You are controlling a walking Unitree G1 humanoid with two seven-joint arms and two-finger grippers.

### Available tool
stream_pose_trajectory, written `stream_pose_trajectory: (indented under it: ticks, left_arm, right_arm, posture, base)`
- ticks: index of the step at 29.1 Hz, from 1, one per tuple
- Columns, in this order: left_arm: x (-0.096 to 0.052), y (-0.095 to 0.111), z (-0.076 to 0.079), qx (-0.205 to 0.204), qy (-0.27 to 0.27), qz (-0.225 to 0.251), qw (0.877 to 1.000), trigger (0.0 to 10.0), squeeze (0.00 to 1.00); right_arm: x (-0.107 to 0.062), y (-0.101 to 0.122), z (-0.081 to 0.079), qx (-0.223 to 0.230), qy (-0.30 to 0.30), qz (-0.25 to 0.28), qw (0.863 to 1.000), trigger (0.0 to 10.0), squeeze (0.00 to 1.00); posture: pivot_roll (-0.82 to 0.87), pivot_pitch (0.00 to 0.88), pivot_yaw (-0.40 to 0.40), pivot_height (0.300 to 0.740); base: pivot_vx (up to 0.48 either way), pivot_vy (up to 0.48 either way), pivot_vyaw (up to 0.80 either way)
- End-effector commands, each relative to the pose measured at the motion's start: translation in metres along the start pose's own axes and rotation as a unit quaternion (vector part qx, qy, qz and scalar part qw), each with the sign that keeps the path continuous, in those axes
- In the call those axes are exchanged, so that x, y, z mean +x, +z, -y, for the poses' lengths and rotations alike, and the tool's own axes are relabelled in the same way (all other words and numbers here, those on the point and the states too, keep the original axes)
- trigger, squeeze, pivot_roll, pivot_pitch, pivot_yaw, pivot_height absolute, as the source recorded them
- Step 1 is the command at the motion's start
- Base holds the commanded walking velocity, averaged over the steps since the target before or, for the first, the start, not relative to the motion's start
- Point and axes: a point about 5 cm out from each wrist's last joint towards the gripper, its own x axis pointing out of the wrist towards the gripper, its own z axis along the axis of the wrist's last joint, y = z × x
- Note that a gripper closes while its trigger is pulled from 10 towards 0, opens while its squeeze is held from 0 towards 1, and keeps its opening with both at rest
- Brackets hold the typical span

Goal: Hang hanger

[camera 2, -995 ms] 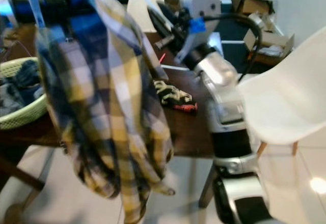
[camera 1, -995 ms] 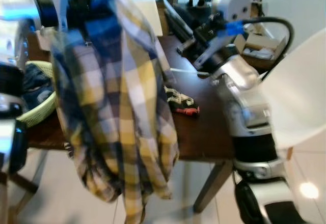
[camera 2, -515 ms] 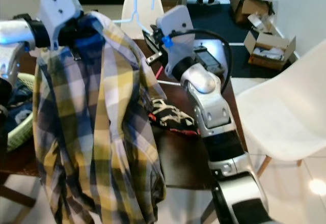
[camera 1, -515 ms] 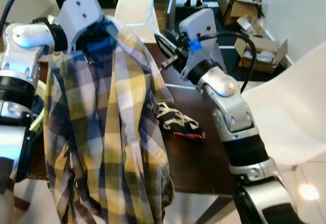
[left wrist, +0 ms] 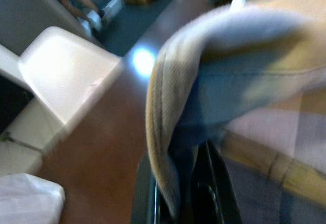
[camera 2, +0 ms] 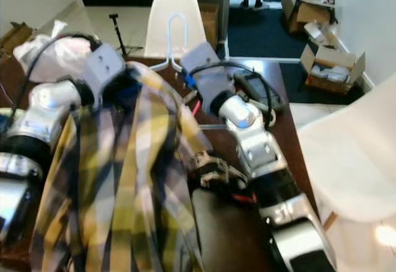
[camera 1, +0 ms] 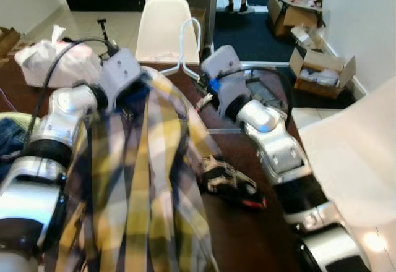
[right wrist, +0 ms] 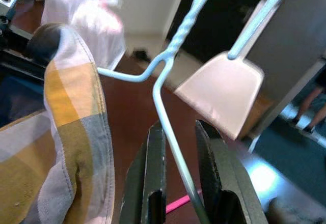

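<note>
Dark brown wood makes the tabletop [camera 1: 247, 235], which runs from the near edge up to a white chair [camera 1: 167, 29] standing behind its far edge; a second white chair [camera 1: 352, 161] is beside the right edge, and open cardboard boxes [camera 1: 322, 71] lie on the dark floor further back on the right. Largest of the things is the plaid shirt [camera 1: 139, 191], yellow, navy and white, which hangs in long folds over the left side of the tabletop and down past the near edge. Its collar is pinched by the left gripper [left wrist: 189, 183], whose black fingers are clenched on the cloth, as the left wrist view shows. On the far left corner of the tabletop sits a white plastic bag [camera 1: 52, 62]. Near the middle of the tabletop, just beside the shirt, lies a small crumpled cloth [camera 1: 228, 181] in black, white and red. The hanger [right wrist: 170, 71], made of thin pale blue wire, is held up above the far part of the tabletop, its hook [camera 1: 189, 37] in front of the far chair. The right gripper [right wrist: 179, 155] grasps the wire of one shoulder between its two fingers, and the other shoulder goes into the shirt's collar.
</note>
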Motion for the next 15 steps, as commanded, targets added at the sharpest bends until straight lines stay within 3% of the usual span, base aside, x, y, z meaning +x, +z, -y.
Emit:
stream_pose_trajectory:
  ticks: [1,3,5,7,8,10,15]
  left_arm:
    - [-0.018,-0.021,-0.012,-0.068,0.072,-0.029,0.995,10.0,0.0]
    - [-0.012,-0.019,0.005,-0.091,0.026,0.0,0.995,10.0,0.0]
    - [-0.012,-0.019,0.005,-0.091,0.026,0.0,0.995,10.0,0.0]
    - [-0.009,-0.015,0.023,-0.108,-0.035,0.027,0.993,10.0,0.0]
    - [-0.008,-0.014,0.037,-0.104,-0.078,0.038,0.991,10.0,0.0]
    - [-0.008,-0.014,0.037,-0.104,-0.078,0.038,0.991,10.0,0.0]
    - [-0.009,-0.014,0.066,-0.072,-0.146,0.037,0.986,10.0,0.0]
  right_arm:
    - [-0.015,-0.025,0.021,-0.015,-0.041,-0.063,0.997,10.0,0.0]
    - [-0.019,-0.034,0.025,-0.01,-0.049,-0.088,0.995,10.0,0.0]
    - [-0.019,-0.034,0.025,-0.01,-0.049,-0.088,0.995,10.0,0.0]
    - [-0.023,-0.04,0.028,-0.005,-0.055,-0.108,0.993,10.0,0.0]
    - [-0.025,-0.045,0.029,-0.004,-0.057,-0.122,0.991,10.0,0.0]
    - [-0.025,-0.045,0.029,-0.004,-0.057,-0.122,0.991,10.0,0.0]
    - [-0.031,-0.056,0.031,0.0,-0.063,-0.157,0.986,10.0,0.0]
  posture:
    - [-0.02,0.148,0.011,0.74]
    - [-0.02,0.146,0.012,0.74]
    - [-0.02,0.146,0.012,0.74]
    - [-0.02,0.146,0.012,0.74]
    - [-0.02,0.145,0.014,0.74]
    - [-0.02,0.145,0.014,0.74]
    - [-0.02,0.148,0.016,0.74]
  base:
    - [0.0,0.0,0.0]
    - [0.0,0.0,0.0]
    - [0.0,0.0,0.0]
    - [0.0,0.0,0.0]
    - [0.0,0.0,0.0]
    - [0.0,0.0,0.0]
    - [0.0,0.0,0.0]
